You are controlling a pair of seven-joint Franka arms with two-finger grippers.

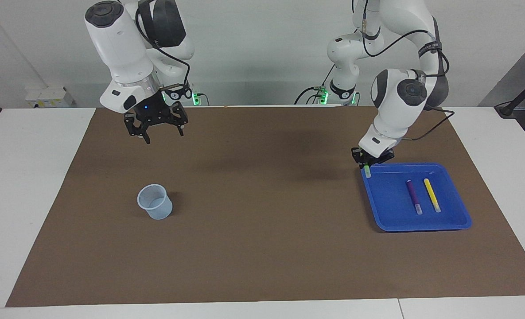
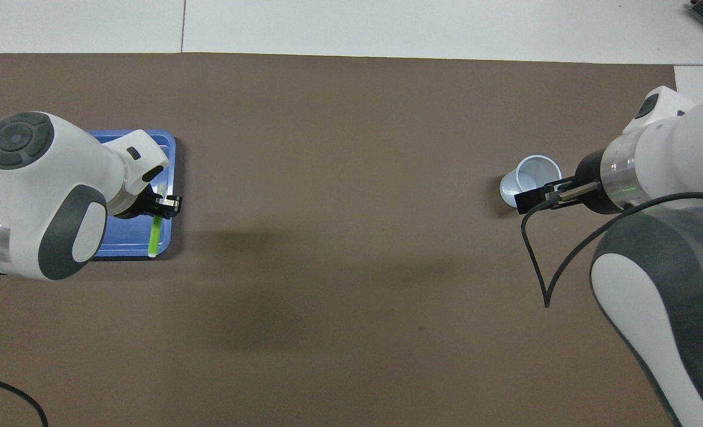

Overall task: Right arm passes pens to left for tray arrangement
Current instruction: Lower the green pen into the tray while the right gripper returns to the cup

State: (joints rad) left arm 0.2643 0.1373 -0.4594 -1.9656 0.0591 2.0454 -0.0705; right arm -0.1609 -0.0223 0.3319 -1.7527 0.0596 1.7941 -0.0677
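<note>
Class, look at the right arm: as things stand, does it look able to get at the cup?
Probably yes. The right gripper hangs open and empty over the bare mat, and the cup stands alone at that arm's end of the table with nothing around it. The left gripper is busy at the tray.
</note>
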